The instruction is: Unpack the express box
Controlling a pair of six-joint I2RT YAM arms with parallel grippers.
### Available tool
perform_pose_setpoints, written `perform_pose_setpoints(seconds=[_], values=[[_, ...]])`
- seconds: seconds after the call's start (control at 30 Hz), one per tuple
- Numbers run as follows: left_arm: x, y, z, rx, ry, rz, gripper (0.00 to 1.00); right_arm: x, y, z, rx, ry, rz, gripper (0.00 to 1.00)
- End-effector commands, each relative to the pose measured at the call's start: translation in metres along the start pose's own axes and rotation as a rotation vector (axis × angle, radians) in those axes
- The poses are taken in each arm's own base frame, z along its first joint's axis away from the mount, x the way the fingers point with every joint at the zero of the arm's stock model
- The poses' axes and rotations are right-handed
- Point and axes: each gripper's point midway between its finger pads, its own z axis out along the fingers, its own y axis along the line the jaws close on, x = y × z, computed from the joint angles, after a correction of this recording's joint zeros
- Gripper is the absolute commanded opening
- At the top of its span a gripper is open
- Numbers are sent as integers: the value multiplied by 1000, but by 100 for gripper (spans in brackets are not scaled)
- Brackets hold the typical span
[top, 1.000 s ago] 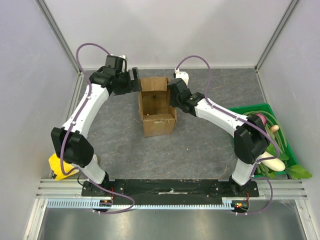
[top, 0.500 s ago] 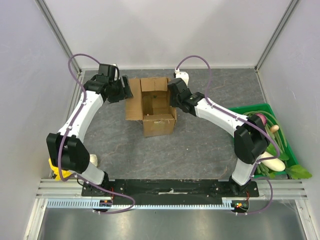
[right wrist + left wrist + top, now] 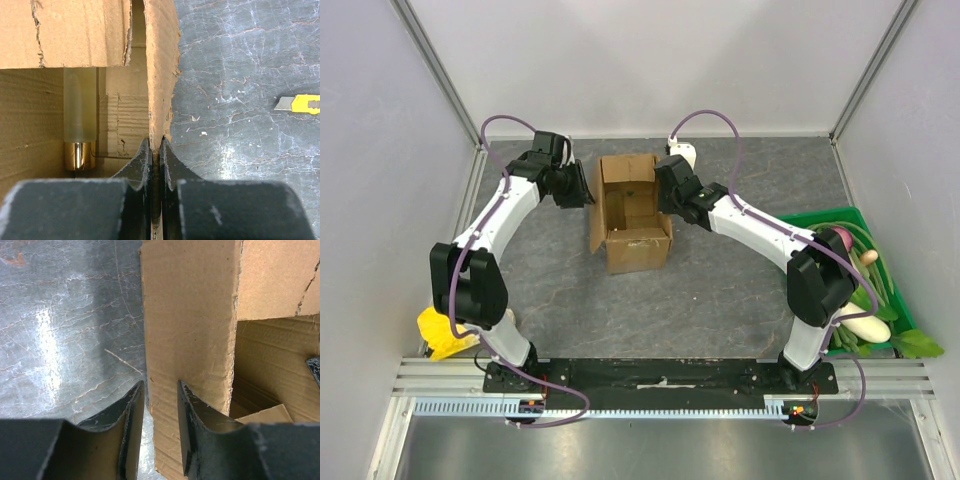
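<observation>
The express box [image 3: 638,240] is a brown carton standing open in the middle of the table. Its left flap [image 3: 190,315] stands steeply. My left gripper [image 3: 585,188] sits at that flap. Its jaws are narrowed but still apart, and in the left wrist view the left gripper [image 3: 160,385] has the flap's edge in the gap. My right gripper [image 3: 667,195] is at the box's right side. In the right wrist view the right gripper [image 3: 155,142] is shut on that side's cardboard edge [image 3: 160,75]. Inside the box lies a frosted tube with a gold cap [image 3: 80,125].
A green crate of vegetables [image 3: 825,218] sits at the right edge of the table. A yellow object [image 3: 440,335] lies by the left arm's base. A yellow utility knife [image 3: 302,103] lies on the grey tabletop beyond the box's right side. White walls close in three sides.
The left arm swung outward, folding the left flap flat, then came back in. The flap now stands steeper and the left jaws have narrowed. The right arm has not moved.
</observation>
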Motion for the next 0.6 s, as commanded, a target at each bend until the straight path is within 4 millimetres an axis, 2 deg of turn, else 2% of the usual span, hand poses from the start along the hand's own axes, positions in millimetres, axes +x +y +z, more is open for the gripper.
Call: perform_pose_setpoints(seconds=[0.0,0.17,0.27,0.57], values=[[-15,-22,-10,90,-46,-17,39,10,14,-3,-30,38,25,4],[-20,-41,-25,185,-89,-47,55,12,13,-2,-18,36,28,4],[-22,-51,-31,245,-123,-74,61,13,13,-2,-14,38,26,5],[-23,-64,-32,327,-141,-103,62,12,12,-4,-6,30,28,6]])
